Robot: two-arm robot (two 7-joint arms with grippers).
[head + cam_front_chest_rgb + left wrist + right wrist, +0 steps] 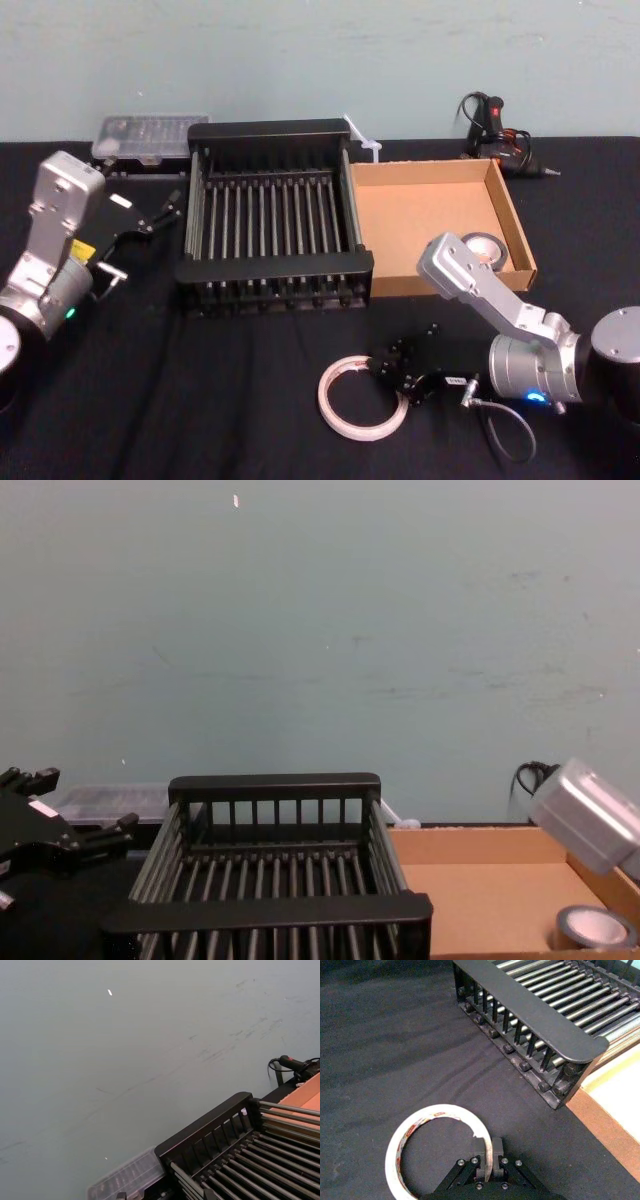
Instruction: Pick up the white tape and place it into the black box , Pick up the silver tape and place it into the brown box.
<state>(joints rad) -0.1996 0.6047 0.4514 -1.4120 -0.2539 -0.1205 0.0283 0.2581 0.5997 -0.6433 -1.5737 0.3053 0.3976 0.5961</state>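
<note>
While angled down, R gripper pinches white tape band — L gripper idle, open

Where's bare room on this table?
Bare cloth in front of the black crate, left of the white tape; the brown box beyond the silver tape. Crowded at the right gripper and the left gripper beside the crate.

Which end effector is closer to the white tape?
Right. The right end effector grips the band of the white tape; the left end effector sits far off, left of the black box.
</note>
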